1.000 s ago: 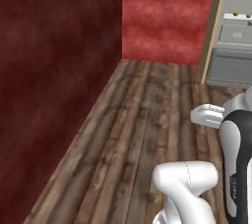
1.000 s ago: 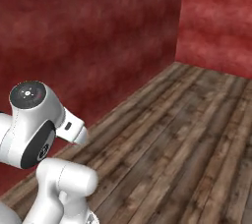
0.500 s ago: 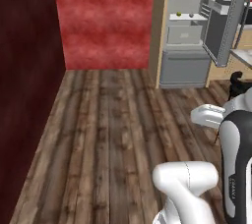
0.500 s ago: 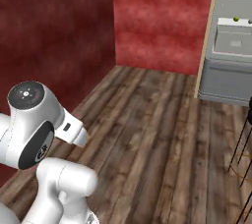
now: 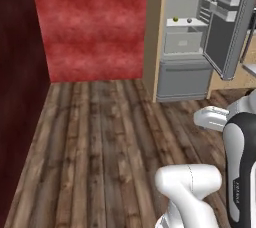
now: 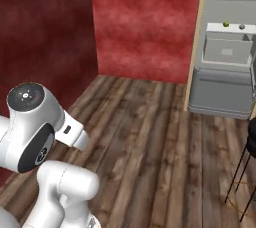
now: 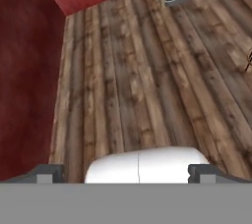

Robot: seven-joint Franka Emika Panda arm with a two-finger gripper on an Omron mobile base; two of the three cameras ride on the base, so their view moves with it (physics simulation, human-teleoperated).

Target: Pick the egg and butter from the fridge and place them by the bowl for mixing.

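Floor (image 5: 100,142): dark brown wooden planks, worn and streaky, running away from the base toward the far wall. Walls: mottled red; a darker red wall (image 5: 20,97) on the left meets a brighter red wall (image 5: 95,27) straight ahead at a corner.

To the right of the bright red wall, the fridge (image 5: 185,72) stands in a tan wooden surround (image 5: 154,32). Its door (image 5: 227,22) hangs open to the right, grey, with racks on its inner side. Inside: white shelves, a grey drawer below the lower shelf, and a closed grey bottom compartment reaching down to the floor.

On the shelf above the drawer sit two tiny rounded things, close together, side by side. The left one (image 5: 175,20) reads yellow-green, the right one (image 5: 189,20) dull grey-tan; from the right base view the same pair shows as a yellow-green dot (image 6: 226,24) and a greyish dot (image 6: 242,26). Too small to tell which is the egg or whether either is the butter.

A black stool (image 6: 247,172) with thin legs stands on the floor at the right edge of the right base view, in front of the fridge.

End effector (image 7: 126,171): both dark fingertips show at the bottom of the hand view, set wide apart with nothing between them, so it is open and empty. It points down at the bare planks, well away from the fridge, whose lower corner shows at the top of that view.
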